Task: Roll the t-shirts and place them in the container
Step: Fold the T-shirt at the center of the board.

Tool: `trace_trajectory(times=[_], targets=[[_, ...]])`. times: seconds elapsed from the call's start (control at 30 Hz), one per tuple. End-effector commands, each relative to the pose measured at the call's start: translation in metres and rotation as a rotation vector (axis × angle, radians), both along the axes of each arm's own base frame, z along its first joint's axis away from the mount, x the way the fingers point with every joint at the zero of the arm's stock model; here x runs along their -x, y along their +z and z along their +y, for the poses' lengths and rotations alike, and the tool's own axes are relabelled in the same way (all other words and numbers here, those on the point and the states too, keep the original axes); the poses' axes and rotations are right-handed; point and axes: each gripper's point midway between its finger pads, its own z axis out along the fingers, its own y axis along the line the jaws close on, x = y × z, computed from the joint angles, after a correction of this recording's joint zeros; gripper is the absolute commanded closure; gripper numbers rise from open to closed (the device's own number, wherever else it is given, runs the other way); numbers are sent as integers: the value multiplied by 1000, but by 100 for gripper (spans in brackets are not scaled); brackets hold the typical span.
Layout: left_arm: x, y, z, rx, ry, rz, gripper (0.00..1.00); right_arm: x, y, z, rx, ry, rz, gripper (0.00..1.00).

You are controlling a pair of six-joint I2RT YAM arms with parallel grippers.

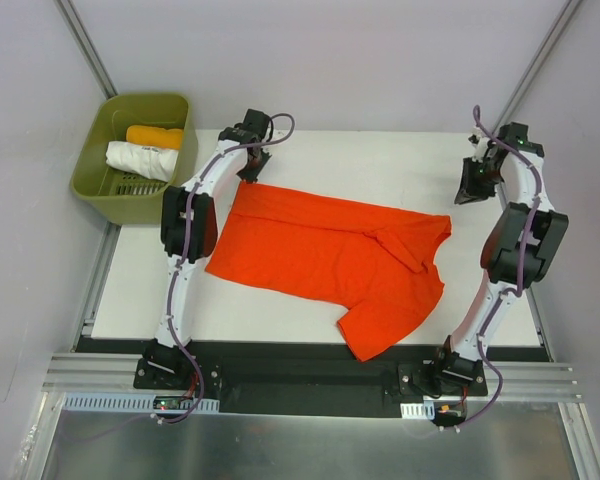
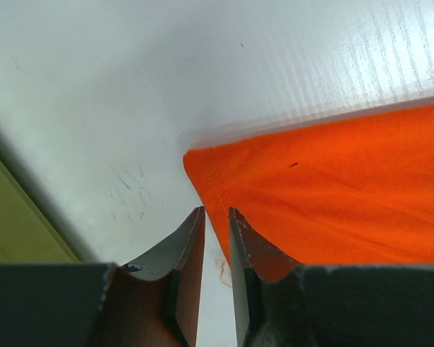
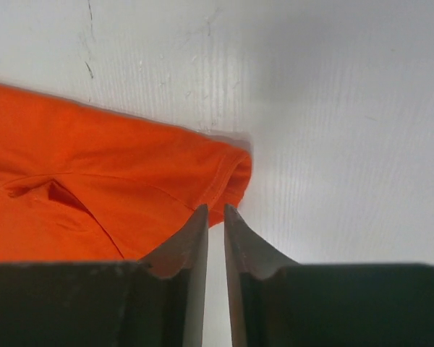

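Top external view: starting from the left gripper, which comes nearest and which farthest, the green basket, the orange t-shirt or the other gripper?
1. The t-shirt: its far-left corner lies at the left gripper.
2. The green basket: off to the left.
3. The right gripper: far over on the right.

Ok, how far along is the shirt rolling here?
Done: a white roll and an orange roll lie in the green basket. In hand: the red-orange tee lies flat, unrolled, left fingers at its far-left corner, right fingers beside its far-right corner, neither gripping. Left: rolling it up.
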Motion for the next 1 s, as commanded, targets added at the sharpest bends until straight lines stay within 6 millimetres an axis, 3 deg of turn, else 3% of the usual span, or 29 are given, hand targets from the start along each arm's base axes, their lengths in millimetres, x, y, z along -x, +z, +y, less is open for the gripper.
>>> trace_trajectory(times=[0.0, 0.17, 0.33, 0.5, 0.53, 0.63, 0.67, 0.77, 0.97], targets=[[6, 17, -10, 19, -28, -11, 81, -3, -15, 26, -11, 125, 47, 90], [9, -5, -8, 0, -40, 35, 85, 1, -46, 26, 33, 173, 125, 99], [9, -28, -5, -25, -38, 72, 85, 14, -70, 4, 158, 191, 226, 99], [10, -50, 2, -69, -42, 108, 87, 6, -92, -9, 242, 226, 273, 99], [14, -56, 4, -84, -54, 131, 87, -7, -85, -9, 259, 239, 246, 99], [22, -75, 12, -110, -51, 214, 88, -14, -96, -3, 261, 284, 278, 99], [16, -81, 14, -108, -41, 215, 90, -24, -89, -1, 274, 291, 253, 99], [4, -79, 21, -85, -6, 192, 93, -44, -91, 9, 305, 344, 214, 99], [-30, -64, 35, -108, 11, 77, 93, -82, -92, 3, 391, 288, 116, 99]])
